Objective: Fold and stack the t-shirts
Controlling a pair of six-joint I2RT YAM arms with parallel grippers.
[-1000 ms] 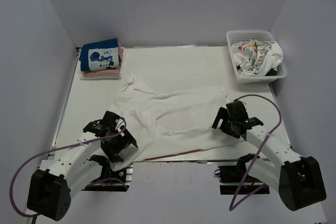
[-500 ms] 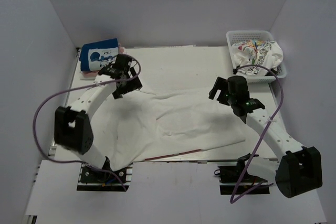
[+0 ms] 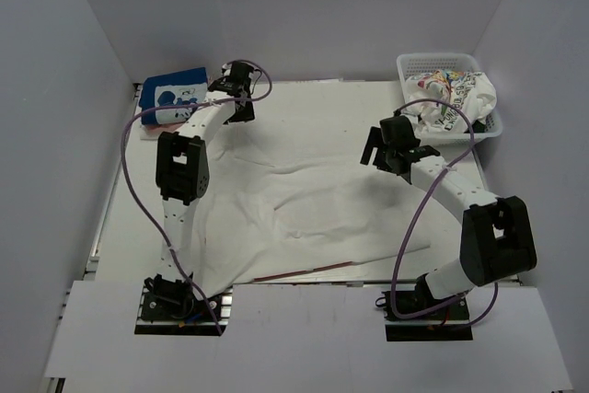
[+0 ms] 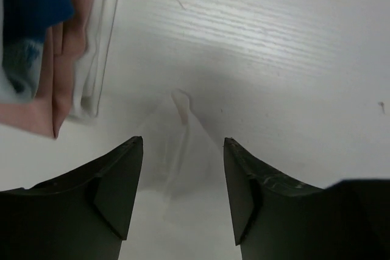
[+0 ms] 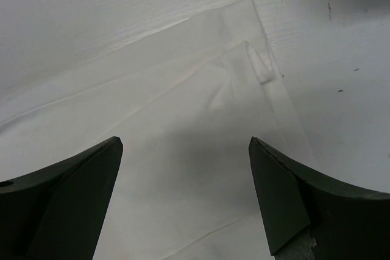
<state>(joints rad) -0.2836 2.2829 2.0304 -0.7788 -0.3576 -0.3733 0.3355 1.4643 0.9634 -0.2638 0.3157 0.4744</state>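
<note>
White cloth: the large plain t-shirt (image 3: 313,213) lies spread and rumpled across the middle of the desk (image 3: 322,103).

Left arm is stretched to the far left corner. The left gripper (image 3: 241,113) is low over a pointed corner of that shirt. Its jaws are partly open, and the cloth corner rises between the fingers (image 4: 116,193) without being pinched. Whether the pads touch the cloth cannot be told.

Just beside this gripper is a folded stack, with the blue t-shirt (image 3: 170,97) with the mouse panel on top. The pink t-shirt (image 4: 64,59) is under it, and a white fold lies at the bottom.

The right gripper (image 3: 382,156) hangs over the shirt's far right corner, jaws spread wide and holding nothing. The wrist view shows a doubled hem edge lying flat below it.

At the far right a white mesh basket (image 3: 433,60) holds the printed white t-shirt (image 3: 453,97), heaped and spilling over the rim.
</note>
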